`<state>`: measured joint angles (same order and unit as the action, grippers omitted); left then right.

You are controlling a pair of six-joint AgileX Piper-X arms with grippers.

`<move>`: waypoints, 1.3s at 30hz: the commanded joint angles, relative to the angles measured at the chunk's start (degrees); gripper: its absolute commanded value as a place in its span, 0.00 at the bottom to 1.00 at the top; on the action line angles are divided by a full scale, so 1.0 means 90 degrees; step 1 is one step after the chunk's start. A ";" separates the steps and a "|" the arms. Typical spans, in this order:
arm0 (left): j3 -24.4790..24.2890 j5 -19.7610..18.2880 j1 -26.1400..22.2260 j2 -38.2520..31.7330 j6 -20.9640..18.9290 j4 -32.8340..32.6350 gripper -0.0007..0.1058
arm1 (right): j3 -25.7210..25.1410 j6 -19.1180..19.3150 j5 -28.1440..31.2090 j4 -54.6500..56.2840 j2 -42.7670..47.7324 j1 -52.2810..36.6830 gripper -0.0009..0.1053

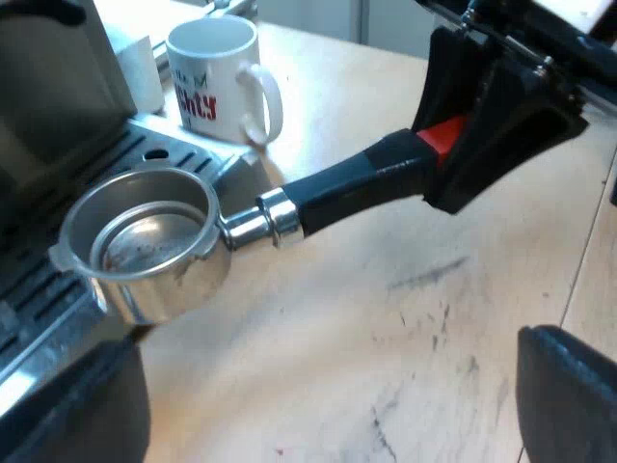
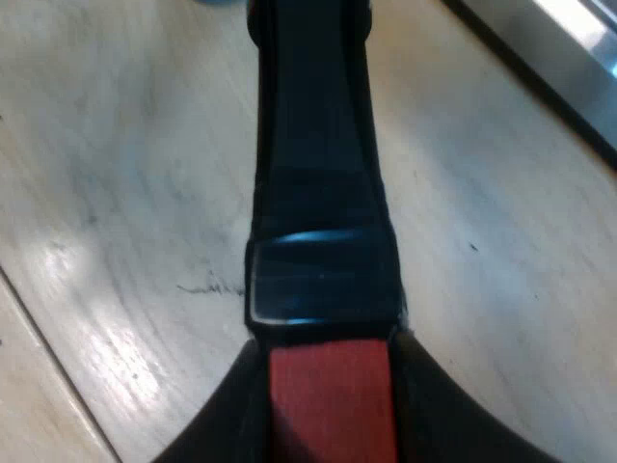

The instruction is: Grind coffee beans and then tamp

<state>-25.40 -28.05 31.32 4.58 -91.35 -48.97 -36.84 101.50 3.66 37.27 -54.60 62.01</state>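
The metal holder [image 1: 149, 246] hangs with its basket at the edge of the espresso machine's drip tray [image 1: 39, 289]. The basket holds no grounds, only a few dark specks. Its dark handle [image 1: 337, 188] runs out to the red end [image 1: 439, 138], where my right gripper [image 1: 463, 145] clamps it. In the right wrist view the handle [image 2: 318, 193] stretches away over the table, and my right gripper [image 2: 333, 415] is shut on its red end [image 2: 333, 395]. My left gripper [image 1: 328, 415] hovers above the holder, open, with nothing between its fingers [image 1: 82, 410].
A white mug [image 1: 217, 77] with printed letters stands beside the espresso machine [image 1: 48, 87], just past the drip tray. The pale wooden table [image 1: 415, 318] is scuffed under the handle. The machine's metal edge [image 2: 569, 48] lies close to the handle.
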 commanded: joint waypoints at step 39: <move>0.0364 0.1019 0.0015 0.0806 -0.0150 0.0408 0.74 | 0.1856 0.0715 -0.0463 -0.3723 -0.0982 -0.0520 0.01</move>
<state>-22.02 -19.22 31.32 11.92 -91.93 -46.14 -19.30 107.49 0.34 7.34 -63.84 57.54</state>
